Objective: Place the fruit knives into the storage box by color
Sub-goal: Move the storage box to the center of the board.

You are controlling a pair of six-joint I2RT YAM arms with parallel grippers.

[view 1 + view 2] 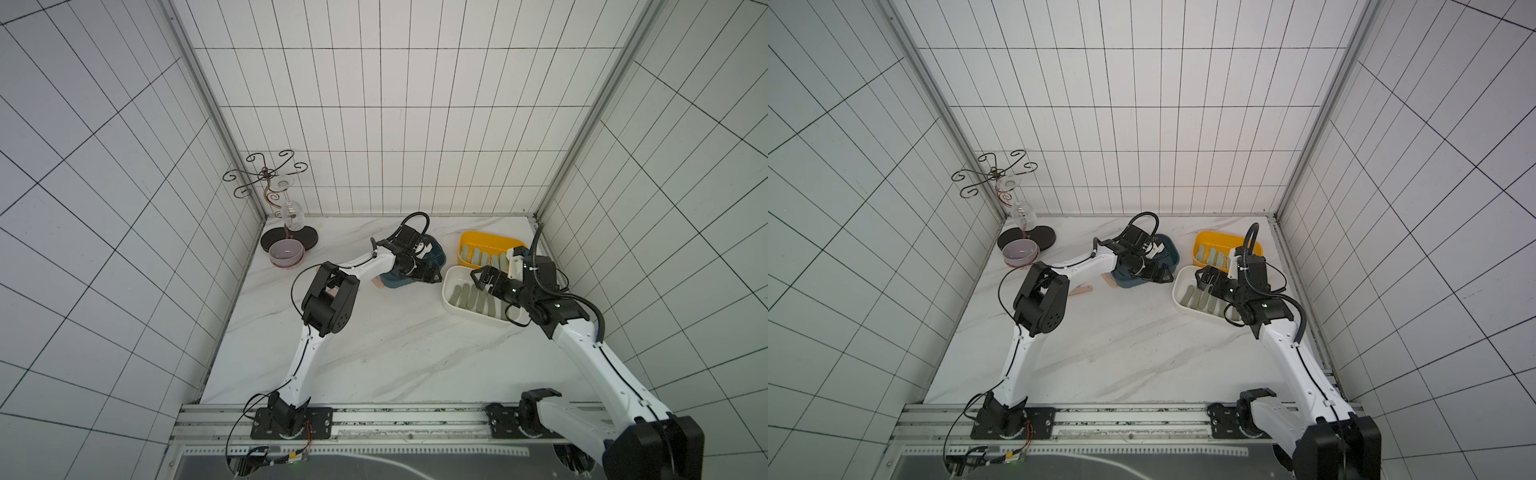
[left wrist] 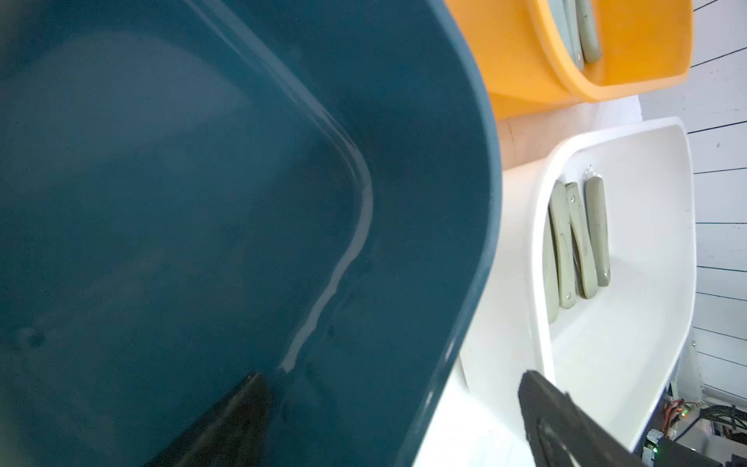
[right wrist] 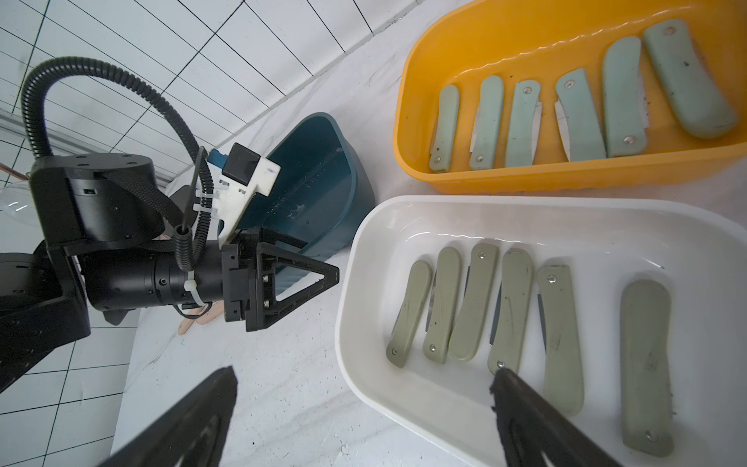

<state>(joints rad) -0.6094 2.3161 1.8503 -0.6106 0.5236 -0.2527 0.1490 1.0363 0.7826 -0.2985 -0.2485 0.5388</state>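
In both top views my left gripper (image 1: 427,271) (image 1: 1162,274) sits mid-frame, jaws spread wide across a wall of the blue box (image 1: 395,282). To its right my right gripper (image 1: 482,281) (image 1: 1205,279), equally wide and holding nothing, hangs over the white box (image 1: 446,293), where the olive knives (image 1: 467,297) lie side by side. Just above it in the frame, the yellow box (image 1: 469,237) carries the mint knives (image 1: 476,255). In a top view two peach-pink knives (image 1: 1079,289) lie flat on the marble table (image 1: 1121,353) left of the blue box, partly under my left arm. From my left wrist, one of my fingers (image 2: 242,404) is inside the dark teal box at the bottom of the frame and the other is outside it at lower right, the wall running between them. At the right edge four olive handles sit packed together in the white box, flat rounded oblongs, some showing a small metal rivet near one end, and mint handle ends show in the yellow box at upper right. From my right wrist, my own fingertips at the bottom edge stand well apart, one over the table, the other over the white box beside an olive handle. Six olive knives fill the white box at lower right and six mint ones line the yellow box at upper right. Thin pale blades peek along the edges of several.
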